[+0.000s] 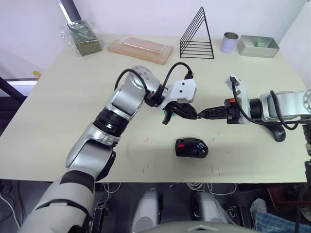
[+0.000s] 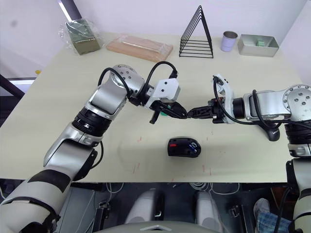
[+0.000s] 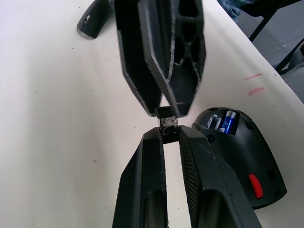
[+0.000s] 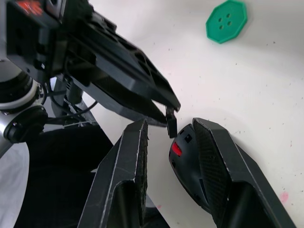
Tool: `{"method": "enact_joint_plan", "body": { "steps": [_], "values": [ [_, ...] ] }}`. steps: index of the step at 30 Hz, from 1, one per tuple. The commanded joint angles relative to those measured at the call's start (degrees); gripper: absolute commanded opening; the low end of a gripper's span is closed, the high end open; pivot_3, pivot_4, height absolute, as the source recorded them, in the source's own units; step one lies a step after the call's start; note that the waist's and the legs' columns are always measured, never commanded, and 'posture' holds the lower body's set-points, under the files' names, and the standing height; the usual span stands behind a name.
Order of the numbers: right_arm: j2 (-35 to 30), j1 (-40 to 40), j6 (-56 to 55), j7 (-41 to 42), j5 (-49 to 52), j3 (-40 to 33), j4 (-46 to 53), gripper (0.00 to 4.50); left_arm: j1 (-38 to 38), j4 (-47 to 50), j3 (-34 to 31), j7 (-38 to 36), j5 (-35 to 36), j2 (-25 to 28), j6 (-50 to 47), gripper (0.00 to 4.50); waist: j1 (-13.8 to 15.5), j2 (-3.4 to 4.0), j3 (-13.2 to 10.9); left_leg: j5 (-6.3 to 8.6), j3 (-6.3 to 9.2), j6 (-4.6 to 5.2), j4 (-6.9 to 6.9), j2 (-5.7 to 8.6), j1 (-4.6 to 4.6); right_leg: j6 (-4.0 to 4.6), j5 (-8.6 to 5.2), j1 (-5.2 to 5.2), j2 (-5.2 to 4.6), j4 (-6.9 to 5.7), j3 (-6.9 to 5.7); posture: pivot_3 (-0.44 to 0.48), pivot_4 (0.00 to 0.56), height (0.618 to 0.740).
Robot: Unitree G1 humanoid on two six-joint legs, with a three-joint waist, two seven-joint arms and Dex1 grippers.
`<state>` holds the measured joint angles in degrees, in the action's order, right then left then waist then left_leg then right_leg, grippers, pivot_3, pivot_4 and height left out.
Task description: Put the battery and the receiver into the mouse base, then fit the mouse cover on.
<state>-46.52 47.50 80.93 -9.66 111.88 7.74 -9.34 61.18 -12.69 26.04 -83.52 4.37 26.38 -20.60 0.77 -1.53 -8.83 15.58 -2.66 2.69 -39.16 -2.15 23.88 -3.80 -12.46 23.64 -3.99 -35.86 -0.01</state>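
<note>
My left gripper (image 1: 196, 116) is shut on the receiver (image 3: 166, 123), a tiny dark stub held at its fingertips above the table. From the opposite side my right gripper (image 1: 202, 115) meets it tip to tip. It is open, and its fingers (image 4: 135, 156) flank the receiver with gaps on both sides. The mouse base (image 1: 192, 148), black with a red patch, lies on the table just in front of and below the two grippers. The blue battery (image 3: 229, 122) sits inside it. The mouse cover (image 1: 278, 134) lies at the right, beside my right forearm.
A flat green disc (image 4: 227, 21) lies on the table under the left gripper. Along the far edge stand a bagged item (image 1: 83, 36), a wrapped wooden block (image 1: 140, 48), a black wire rack (image 1: 197, 34), a can (image 1: 230, 42) and a metal tray (image 1: 257, 46).
</note>
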Motion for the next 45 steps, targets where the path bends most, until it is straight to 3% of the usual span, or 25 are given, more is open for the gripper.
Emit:
{"method": "enact_joint_plan", "body": {
  "steps": [1,44,45],
  "values": [
    [-0.08,-0.09,-0.88,-0.4,1.12,-2.7,1.77,1.58,1.99,1.0,-0.93,0.14,-0.03,-0.19,-0.11,0.16,-0.01,0.0,0.0,0.0,0.0,0.0,0.0,0.0,0.0,0.0,0.0,0.0,0.0,0.0,0.0,0.0,0.15,0.74],
    [2.12,-2.61,-2.43,-3.23,1.12,-5.51,3.44,1.58,2.16,0.72,-1.08,0.12,-0.44,-0.6,-0.37,0.16,-0.01,0.0,0.0,0.0,0.0,0.0,0.0,0.01,0.0,0.0,0.0,0.0,0.0,-0.01,0.0,0.0,0.15,0.74],
    [2.19,-2.7,-2.45,-3.28,1.12,-5.57,3.54,1.03,2.25,0.6,-1.11,0.18,-0.48,-0.68,-0.39,0.16,-0.01,0.0,0.0,0.0,0.0,0.0,0.0,0.01,0.0,0.0,0.0,0.0,0.0,-0.01,0.0,0.0,0.15,0.74]
  ]
}}
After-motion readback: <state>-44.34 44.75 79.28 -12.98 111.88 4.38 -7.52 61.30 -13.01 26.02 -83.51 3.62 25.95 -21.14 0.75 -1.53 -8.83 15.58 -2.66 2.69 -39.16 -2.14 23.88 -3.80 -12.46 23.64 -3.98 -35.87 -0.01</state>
